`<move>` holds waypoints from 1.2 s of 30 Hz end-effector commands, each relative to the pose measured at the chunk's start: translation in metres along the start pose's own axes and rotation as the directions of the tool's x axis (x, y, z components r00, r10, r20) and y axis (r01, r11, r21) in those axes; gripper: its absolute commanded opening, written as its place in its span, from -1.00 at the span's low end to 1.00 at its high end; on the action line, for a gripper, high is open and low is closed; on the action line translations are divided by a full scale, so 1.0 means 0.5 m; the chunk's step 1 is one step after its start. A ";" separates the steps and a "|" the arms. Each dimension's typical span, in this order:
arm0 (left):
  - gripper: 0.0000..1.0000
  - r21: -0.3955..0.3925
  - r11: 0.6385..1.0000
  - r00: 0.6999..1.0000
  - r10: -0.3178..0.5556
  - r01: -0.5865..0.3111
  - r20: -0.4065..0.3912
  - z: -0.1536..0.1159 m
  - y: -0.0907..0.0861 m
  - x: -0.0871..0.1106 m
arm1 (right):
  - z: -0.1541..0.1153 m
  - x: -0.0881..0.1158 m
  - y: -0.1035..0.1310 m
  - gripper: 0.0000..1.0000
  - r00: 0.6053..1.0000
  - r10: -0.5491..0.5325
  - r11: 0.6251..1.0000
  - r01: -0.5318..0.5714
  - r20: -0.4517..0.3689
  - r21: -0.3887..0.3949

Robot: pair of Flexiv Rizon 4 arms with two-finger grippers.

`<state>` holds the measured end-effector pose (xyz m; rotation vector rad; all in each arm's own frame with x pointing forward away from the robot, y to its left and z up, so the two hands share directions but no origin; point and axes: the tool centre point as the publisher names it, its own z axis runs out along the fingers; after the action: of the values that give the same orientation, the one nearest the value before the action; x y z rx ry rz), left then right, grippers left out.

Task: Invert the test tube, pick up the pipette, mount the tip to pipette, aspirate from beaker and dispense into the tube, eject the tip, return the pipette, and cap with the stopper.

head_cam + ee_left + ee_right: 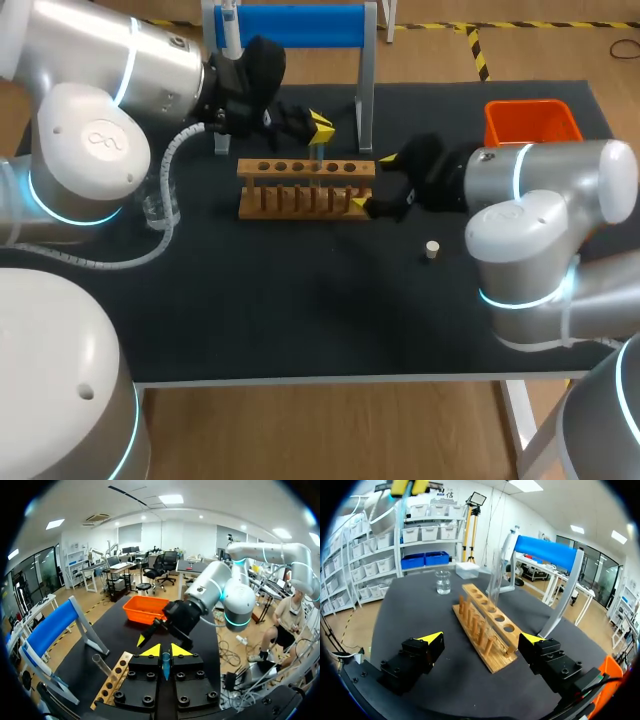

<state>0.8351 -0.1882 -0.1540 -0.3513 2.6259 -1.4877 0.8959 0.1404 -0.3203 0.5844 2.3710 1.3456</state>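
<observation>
A wooden rack [305, 185] [487, 630] stands mid-table with a clear test tube [495, 575] [102, 665] upright in one of its holes. My left gripper [320, 125] [165, 650] hangs above the rack, shut on a thin teal tapered piece [165, 666] that looks like a pipette tip. My right gripper [373, 181] [482, 638] stands wide open at the rack's right end, holding nothing. The pipette [228, 25] [510, 537] hangs on the blue stand [300, 25]. A glass beaker [160, 205] [442, 582] sits left of the rack. A small pale stopper [432, 249] lies to the rack's right.
An orange bin [530, 120] [145, 609] stands at the back right corner. The stand's grey leg [365, 90] rises just behind the rack. My left arm's hose [170, 160] loops over the beaker's side.
</observation>
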 end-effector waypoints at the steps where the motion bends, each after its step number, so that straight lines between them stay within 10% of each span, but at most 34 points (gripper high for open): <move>1: -1.00 -0.004 1.000 1.000 -0.001 0.001 -0.002 0.000 -0.001 -0.001 | -0.107 -0.008 -0.007 1.00 0.998 -0.014 0.994 0.007 -0.061 -0.106; 16: -1.00 -0.004 1.000 1.000 -0.001 0.001 -0.002 0.000 -0.001 -0.001 | -0.269 0.044 0.037 1.00 0.957 -0.119 0.949 0.031 -0.264 -0.312; 36: -1.00 -0.004 1.000 1.000 -0.001 0.001 -0.002 0.000 -0.001 -0.001 | -0.282 0.101 0.130 1.00 0.872 -0.199 0.898 -0.020 -0.448 -0.439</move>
<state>0.8349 -0.1886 -0.1545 -0.3510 2.6241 -1.4893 0.7917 0.0927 -0.2026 0.0198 2.2561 2.0789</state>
